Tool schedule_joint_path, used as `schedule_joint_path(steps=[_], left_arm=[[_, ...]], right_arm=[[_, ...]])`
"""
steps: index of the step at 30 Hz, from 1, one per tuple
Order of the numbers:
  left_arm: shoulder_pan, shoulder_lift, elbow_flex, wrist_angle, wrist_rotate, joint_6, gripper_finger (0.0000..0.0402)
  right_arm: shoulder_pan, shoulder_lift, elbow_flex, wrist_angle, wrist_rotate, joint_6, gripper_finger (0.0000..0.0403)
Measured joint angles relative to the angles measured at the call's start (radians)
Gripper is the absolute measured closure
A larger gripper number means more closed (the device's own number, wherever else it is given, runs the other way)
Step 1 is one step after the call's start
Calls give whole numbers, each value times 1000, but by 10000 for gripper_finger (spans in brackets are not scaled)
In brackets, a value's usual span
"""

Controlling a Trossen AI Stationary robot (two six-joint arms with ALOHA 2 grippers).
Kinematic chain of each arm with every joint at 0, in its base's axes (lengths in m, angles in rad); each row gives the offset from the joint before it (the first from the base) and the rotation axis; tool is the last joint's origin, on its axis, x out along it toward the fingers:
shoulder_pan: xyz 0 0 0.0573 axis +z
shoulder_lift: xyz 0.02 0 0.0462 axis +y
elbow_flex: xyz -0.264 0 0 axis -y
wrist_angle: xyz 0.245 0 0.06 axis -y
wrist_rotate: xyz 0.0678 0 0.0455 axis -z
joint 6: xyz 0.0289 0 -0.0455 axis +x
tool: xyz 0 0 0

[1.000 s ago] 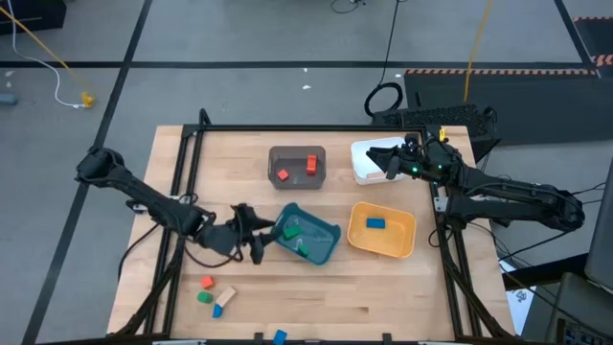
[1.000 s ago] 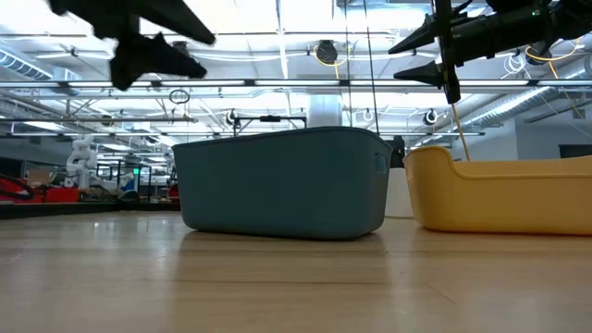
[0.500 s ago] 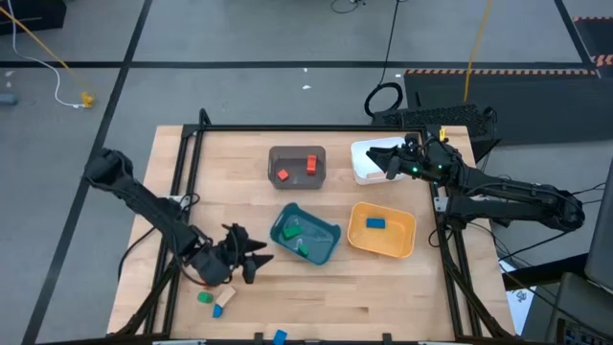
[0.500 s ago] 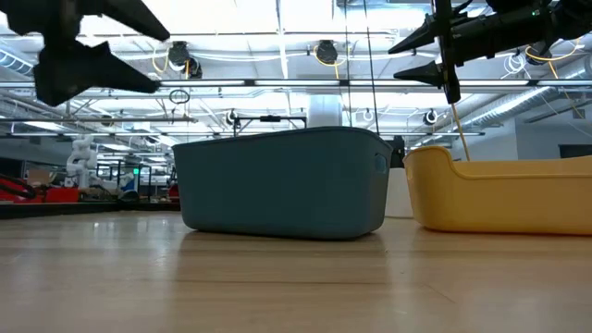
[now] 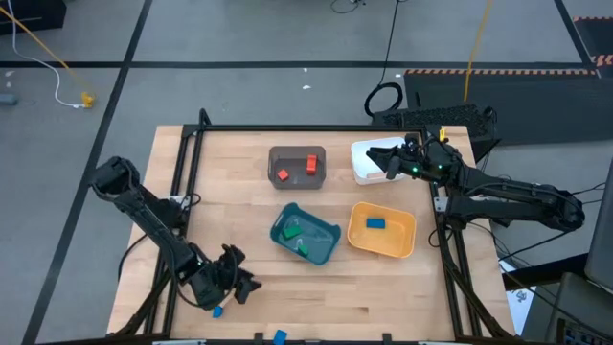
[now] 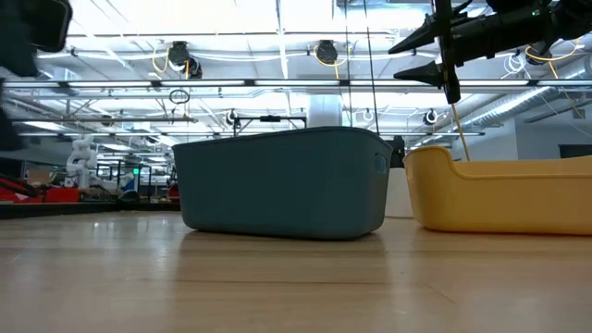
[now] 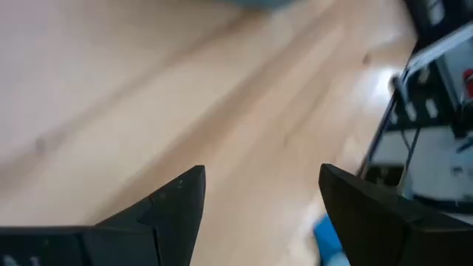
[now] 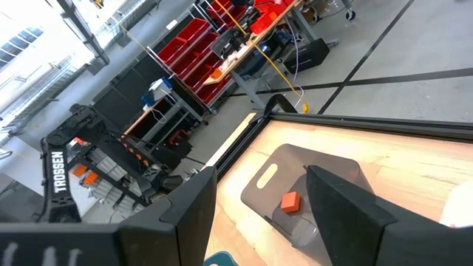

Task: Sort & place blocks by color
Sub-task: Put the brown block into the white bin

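blocks (image 5: 217,310) lower left of high view | left end effector (image 5: 237,285) swung down from teal tray (image 5: 306,235), fingers apart, empty | right end effector (image 5: 380,158) apart, waiting upper right | next pick judged imminent

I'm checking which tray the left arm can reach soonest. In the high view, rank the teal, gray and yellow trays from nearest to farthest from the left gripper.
Measured from the left gripper, low at the table's front left:
1. Teal tray, mid-table, just right of the gripper and farther back.
2. Gray tray, toward the back, centre.
3. Yellow tray, on the right side.
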Motion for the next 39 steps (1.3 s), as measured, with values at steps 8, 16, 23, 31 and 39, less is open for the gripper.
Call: schedule_joint_path(steps=[8,16,23,31,39], left_arm=[[23,0,179,-484,228,-88,137],[43,-1,193,-686,187,-113,137],[35,0,175,-564,256,-191,139],[-6,52,179,-470,405,-274,138],[-10,122,181,-450,471,-221,135]], right_arm=[[0,0,0,0,0,0,200],[0,0,0,0,0,0,200],[0,0,0,0,0,0,200],[0,0,0,0,0,0,200],[0,0,0,0,0,0,200]])
